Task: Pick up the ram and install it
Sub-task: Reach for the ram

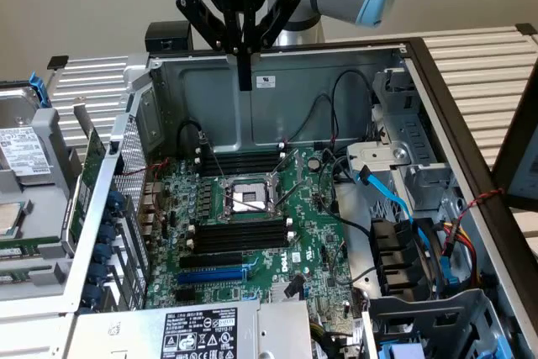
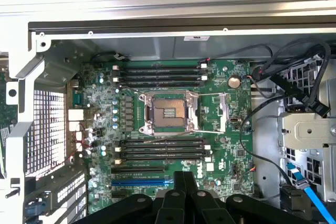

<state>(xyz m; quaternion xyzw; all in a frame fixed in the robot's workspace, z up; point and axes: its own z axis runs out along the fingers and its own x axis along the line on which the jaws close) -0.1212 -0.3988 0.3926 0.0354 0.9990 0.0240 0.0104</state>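
Just behind the silver power supply in the exterior view is the motherboard [image 1: 313,208] inside the open case [image 1: 353,60]. On it I see the blue slot [image 1: 212,275], then the black memory slots [image 1: 239,233]. The slots look empty, so nothing is installed yet.

On the exterior view's left, just outside the case, a thin green board stands on edge. I think it is the ram [image 1: 84,187], but I cannot be sure.

Farthest back, the gripper [image 1: 245,81] hangs high by the case's far wall, well apart from that board. Its fingers are squeezed narrow, and I see nothing green in them.

So I judge that picking up is the step in hand. A grab would need open fingers and a straight line-up.

The wrist view looks straight down on the black memory slots [image 2: 163,149]. The exterior view tells me the gripper's height.
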